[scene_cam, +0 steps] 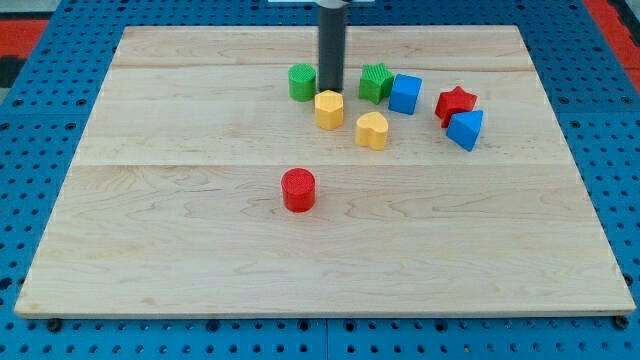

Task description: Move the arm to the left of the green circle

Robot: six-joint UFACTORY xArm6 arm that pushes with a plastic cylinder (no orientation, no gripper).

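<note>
Bright, even light; soft shadows; sharp focus.

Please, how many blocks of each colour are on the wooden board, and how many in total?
Green: 2, the green circle and the green star
Yellow: 2, the yellow hexagon and the yellow heart
Blue: 2, the blue cube and the blue triangle
Red: 2, the red star and the red cylinder
Total: 8

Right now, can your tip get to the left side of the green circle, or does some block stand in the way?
Probably yes. My tip sits just right of the green circle, just behind the yellow hexagon. No block lies on the circle's left; I would go around it.
</note>
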